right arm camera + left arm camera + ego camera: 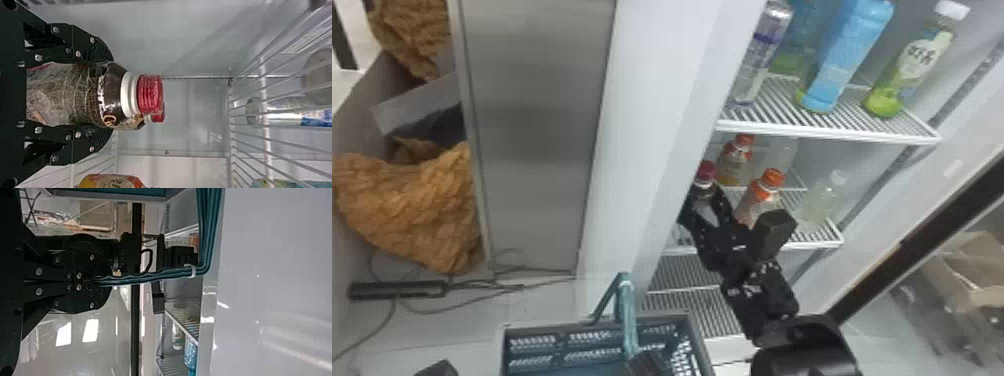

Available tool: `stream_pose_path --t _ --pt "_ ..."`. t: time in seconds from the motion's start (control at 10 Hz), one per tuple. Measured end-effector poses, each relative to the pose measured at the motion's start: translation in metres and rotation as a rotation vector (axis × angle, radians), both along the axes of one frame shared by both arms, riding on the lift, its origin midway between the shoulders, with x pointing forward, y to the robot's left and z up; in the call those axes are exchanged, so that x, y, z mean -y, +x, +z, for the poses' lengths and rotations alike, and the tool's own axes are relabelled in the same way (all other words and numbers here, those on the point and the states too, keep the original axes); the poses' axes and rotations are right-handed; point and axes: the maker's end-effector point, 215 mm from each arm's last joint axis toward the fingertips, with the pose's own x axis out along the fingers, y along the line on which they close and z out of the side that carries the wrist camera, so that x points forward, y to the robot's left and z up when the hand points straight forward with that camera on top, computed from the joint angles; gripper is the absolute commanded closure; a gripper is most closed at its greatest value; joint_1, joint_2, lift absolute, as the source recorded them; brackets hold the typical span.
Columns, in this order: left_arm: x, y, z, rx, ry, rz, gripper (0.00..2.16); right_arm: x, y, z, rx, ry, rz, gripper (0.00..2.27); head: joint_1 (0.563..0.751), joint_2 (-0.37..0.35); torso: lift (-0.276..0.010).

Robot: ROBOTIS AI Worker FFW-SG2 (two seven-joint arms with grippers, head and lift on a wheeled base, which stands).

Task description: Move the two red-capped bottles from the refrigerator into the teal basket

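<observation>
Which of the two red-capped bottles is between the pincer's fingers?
The front red-capped bottle: the right pincer's fingers lie on either side of it. The other red-capped bottle stands behind it, mostly hidden.

In the head view, a grey metal panel (537, 125) stands at ten o'clock and crinkled brown material (412, 210) sits at nine. Dark cables (504, 287) cross the pale floor (482, 327) toward eight; a cardboard box (982, 287) lies between three and four.
</observation>
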Motion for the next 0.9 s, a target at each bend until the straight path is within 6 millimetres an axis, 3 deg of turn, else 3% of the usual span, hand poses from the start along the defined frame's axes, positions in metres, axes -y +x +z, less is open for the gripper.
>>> stream_pose_path --t 0.3,0.5,0.9 --pt "0.0 0.0 0.001 -0.001 -0.003 0.0 1.16 0.01 -0.026 0.017 -0.03 -0.001 -0.014 0.72 0.695 -0.35 -0.224" --pt "0.0 0.0 0.001 -0.001 -0.003 0.0 1.16 0.017 -0.049 0.015 -0.105 0.019 -0.021 0.72 0.695 -0.35 -0.224" --pt "0.002 -0.001 0.002 0.001 -0.007 -0.005 1.16 0.003 -0.095 0.023 -0.264 0.058 0.016 0.72 0.695 -0.35 -0.224"
